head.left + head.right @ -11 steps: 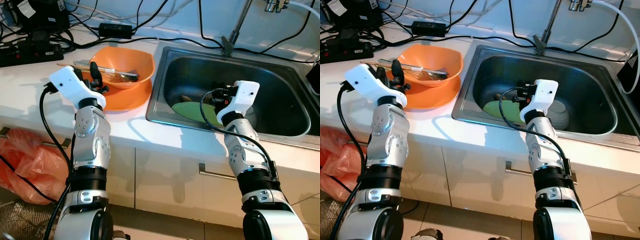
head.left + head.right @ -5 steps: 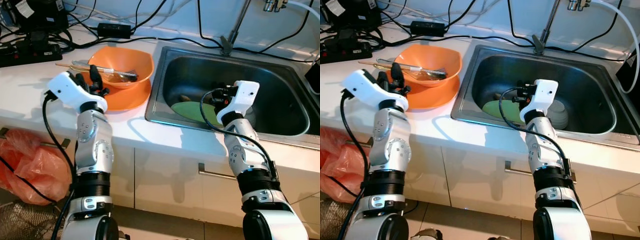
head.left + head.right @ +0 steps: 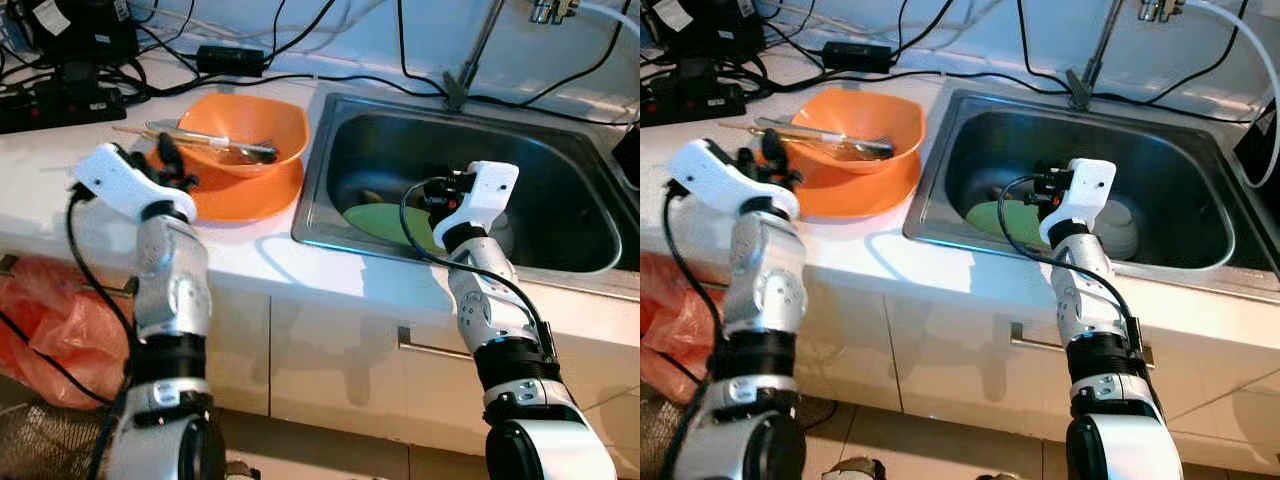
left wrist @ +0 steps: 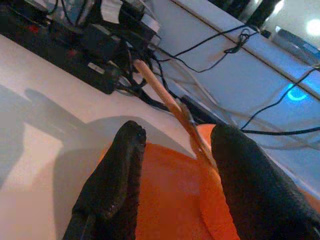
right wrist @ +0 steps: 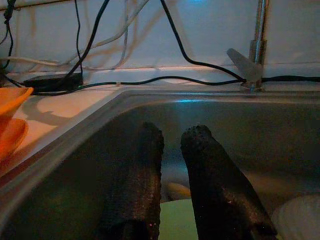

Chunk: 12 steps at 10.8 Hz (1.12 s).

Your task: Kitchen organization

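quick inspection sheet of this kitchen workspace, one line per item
surface: white countertop with a steel sink set into it.
job's things: orange bowl stands on an orange plate; chopsticks and metal utensils lie across the bowl; a green plate and a white dish sit in the sink.
clutter: orange plastic bag hangs below the counter.
grippers: left gripper open at the orange plate's edge; right gripper hangs in the sink above the green plate, fingers slightly apart, empty.
cables: black cables and a power strip along the back wall.
surroundings: faucet, cabinet doors below.
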Available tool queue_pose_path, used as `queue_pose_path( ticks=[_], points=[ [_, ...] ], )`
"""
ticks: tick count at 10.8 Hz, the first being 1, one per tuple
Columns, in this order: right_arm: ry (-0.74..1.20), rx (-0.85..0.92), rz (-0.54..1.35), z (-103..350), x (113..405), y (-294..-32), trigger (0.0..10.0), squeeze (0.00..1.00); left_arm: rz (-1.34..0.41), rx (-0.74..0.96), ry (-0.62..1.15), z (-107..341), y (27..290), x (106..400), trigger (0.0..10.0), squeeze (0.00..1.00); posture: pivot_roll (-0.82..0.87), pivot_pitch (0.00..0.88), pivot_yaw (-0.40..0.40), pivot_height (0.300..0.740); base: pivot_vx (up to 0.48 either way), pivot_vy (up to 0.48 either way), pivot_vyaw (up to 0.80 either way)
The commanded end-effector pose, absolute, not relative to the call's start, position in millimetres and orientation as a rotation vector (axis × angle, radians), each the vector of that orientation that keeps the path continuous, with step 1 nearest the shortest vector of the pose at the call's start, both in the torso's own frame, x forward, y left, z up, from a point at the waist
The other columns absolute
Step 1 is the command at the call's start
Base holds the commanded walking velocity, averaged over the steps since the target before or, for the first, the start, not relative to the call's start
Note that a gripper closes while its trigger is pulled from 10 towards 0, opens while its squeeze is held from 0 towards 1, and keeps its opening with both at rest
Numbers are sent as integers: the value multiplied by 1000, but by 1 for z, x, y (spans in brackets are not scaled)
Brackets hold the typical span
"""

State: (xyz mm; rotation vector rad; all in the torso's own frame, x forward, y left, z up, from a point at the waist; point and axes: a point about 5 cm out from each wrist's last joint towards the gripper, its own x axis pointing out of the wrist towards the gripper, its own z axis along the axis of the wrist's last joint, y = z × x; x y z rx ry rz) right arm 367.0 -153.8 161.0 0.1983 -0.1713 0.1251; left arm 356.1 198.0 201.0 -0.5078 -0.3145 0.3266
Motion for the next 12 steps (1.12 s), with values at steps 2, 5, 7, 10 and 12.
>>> queue_pose_path(
  ticks=[2, 5, 7, 10, 12],
  points=[
    [-168, 195, 111, 160, 367, -158, 10000, 0, 338, -515, -318, 205, 199, 361, 10000, 0, 109, 66, -74, 740, 0, 0, 0],
    [-169, 194, 112, 161, 368, -158, 10000, 0, 344, -511, -326, 208, 202, 365, 10000, 0, 107, 62, -74, 740, 0, 0, 0],
    [-169, 194, 113, 161, 368, -158, 10000, 0, 343, -509, -334, 211, 203, 367, 10000, 0, 107, 63, -74, 740, 0, 0, 0],
    [-166, 196, 110, 160, 367, -158, 10000, 0, 337, -509, -342, 212, 202, 368, 0, 0, 109, 69, -74, 740, 0, 0, 0],
    [-164, 196, 109, 160, 367, -158, 10000, 0, 335, -512, -340, 211, 202, 368, 0, 0, 111, 70, -74, 740, 0, 0, 0]
  ],
)
